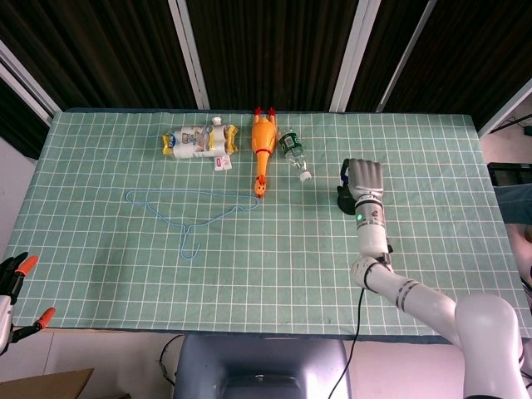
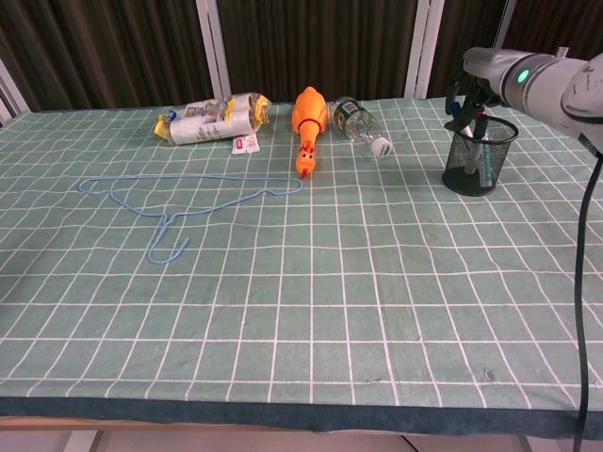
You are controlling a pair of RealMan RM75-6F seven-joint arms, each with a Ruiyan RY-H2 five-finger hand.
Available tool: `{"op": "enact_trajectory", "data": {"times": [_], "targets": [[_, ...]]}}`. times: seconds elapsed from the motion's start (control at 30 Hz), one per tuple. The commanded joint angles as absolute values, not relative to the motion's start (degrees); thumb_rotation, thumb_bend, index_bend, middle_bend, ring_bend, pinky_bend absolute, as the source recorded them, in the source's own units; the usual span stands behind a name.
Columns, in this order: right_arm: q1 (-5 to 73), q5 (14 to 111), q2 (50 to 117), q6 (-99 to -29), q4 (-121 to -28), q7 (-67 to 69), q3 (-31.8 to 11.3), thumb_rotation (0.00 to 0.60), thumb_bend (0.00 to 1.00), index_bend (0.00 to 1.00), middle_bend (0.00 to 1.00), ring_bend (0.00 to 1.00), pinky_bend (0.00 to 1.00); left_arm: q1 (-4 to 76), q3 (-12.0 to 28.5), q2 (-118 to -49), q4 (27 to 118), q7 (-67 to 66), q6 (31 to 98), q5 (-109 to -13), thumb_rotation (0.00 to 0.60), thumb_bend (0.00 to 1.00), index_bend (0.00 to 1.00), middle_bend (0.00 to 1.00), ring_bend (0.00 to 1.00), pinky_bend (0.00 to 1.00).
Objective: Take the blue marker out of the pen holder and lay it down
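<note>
Where the right arm reaches in from the lower right of the head view, these things show:

Cloth: green fabric with a white grid (image 2: pixel 311 282), flat over the table, dark blue hem along the near edge.
Pen holder: black wire-mesh cup (image 2: pixel 480 156), round and upright, at the right of the chest view; dark base partly seen under the hand in the head view (image 1: pixel 343 199).
Contents: blue marker (image 2: pixel 457 118) and a red marker (image 2: pixel 481 115), both standing in the cup with caps above the rim.
Right hand: grey, smooth-shelled (image 1: pixel 365 177), over the holder's top; its dark fingers (image 2: pixel 458 94) are down at the blue marker's cap. Whether they have closed on it, I cannot tell.
Left hand: black with orange tips (image 1: pixel 17 274), at the lower left edge of the head view, fingers apart, holding nothing.
Hanger: thin blue wire (image 2: pixel 179 193), lying flat at left.
Rubber chicken: orange, glossy (image 2: pixel 308 118), lying at upper centre.
Bottle: clear plastic, white cap (image 2: pixel 359 122), on its side just beside the chicken.
Packet: crinkled white-and-yellow wrapper (image 2: pixel 212 118), upper left.
</note>
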State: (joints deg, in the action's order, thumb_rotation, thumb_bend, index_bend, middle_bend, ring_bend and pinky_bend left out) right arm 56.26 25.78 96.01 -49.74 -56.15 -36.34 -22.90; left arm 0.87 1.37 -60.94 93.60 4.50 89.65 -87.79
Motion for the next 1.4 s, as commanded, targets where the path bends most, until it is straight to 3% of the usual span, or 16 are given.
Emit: {"op": "enact_trajectory", "data": {"times": [0.03, 0.53, 0.9, 1.07, 1.4], "targets": [[56.4, 26.4, 96.9, -48.9, -54.5, -35.4, -22.7, 0.6, 0.47, 0.62, 1.0, 1.0, 1.0, 0.9, 1.4, -60.9, 93.6, 4.5, 89.6, -87.7, 0.6, 0.2, 0.13, 0.05, 0.04, 0.27], [56.0, 29.5, 98.1, -47.9, -52.0, -32.6, -22.6, 0.6, 0.64, 0.65, 1.0, 1.0, 1.0, 0.8, 1.6, -60.8, 93.7, 4.9, 89.5, -87.3, 0.6, 0.2, 0.13, 0.05, 0.04, 0.27], [55.4, 30.4, 97.8, -47.8, -52.2, -32.0, -22.6, 0.6, 0.99, 0.74, 1.0, 1.0, 1.0, 0.8, 1.7, -60.7, 93.7, 5.3, 89.5, -87.3, 0.6, 0.2, 0.14, 0.05, 0.05, 0.27], [55.2, 31.4, 97.7, -48.0, -52.4, -31.2, -22.6, 0.6, 1.0, 0.81, 1.0, 1.0, 1.0, 0.8, 1.7, -60.6, 93.6, 5.5, 89.5, -87.4, 0.6, 0.2, 0.14, 0.05, 0.05, 0.27], [54.1, 37.5, 96.9, -51.9, -54.6, -27.2, -22.6, 0.6, 1.0, 0.83, 1.0, 1.0, 1.0, 0.8, 1.7, -60.6, 93.6, 5.7, 89.5, -87.5, 0.6, 0.2, 0.14, 0.05, 0.05, 0.27]]}}
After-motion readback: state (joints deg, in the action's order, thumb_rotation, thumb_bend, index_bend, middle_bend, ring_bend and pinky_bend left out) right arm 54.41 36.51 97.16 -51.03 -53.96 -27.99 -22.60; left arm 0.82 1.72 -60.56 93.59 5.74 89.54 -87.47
